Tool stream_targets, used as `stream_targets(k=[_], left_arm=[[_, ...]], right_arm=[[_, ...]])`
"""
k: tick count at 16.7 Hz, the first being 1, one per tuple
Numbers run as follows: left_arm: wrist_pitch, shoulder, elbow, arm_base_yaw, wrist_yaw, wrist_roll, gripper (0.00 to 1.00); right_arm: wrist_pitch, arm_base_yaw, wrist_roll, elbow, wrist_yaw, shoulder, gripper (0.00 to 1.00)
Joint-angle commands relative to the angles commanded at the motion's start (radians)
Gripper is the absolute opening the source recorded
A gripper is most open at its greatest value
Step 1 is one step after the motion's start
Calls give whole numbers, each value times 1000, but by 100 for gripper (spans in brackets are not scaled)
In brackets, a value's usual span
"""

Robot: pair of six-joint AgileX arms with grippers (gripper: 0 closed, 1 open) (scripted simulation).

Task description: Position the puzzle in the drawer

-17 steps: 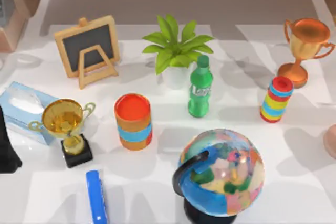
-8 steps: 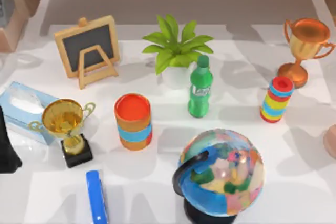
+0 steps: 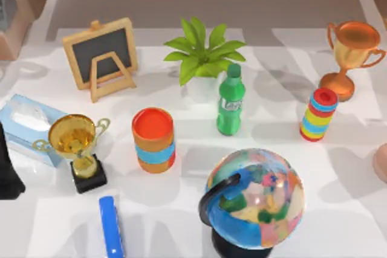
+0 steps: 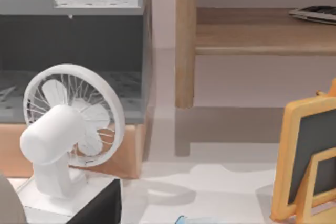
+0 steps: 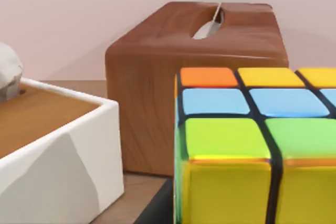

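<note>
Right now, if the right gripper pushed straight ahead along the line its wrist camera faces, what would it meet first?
Probably the puzzle cube, which sits closest in the right wrist view. Behind it is a brown wooden tissue box, and a white box stands off to the side. Depth is uncertain.

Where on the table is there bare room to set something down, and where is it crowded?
Free patches: between the orange canister and the globe, and between the green bottle and the ring stack. It is crowded at the left, where the gold trophy stands against the tissue box.
</note>
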Motion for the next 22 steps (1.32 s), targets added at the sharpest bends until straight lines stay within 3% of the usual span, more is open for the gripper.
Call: stream_targets(k=[6, 10, 22], left_arm=[[0, 0, 0, 0, 0, 0, 100], [0, 0, 0, 0, 0, 0, 100], [0, 0, 0, 0, 0, 0, 100]], right_arm=[[-7, -7, 1, 7, -1, -5, 0], [-128, -87, -25, 84, -12, -53, 0], [-961, -644, -192, 490, -146, -44, 0]])
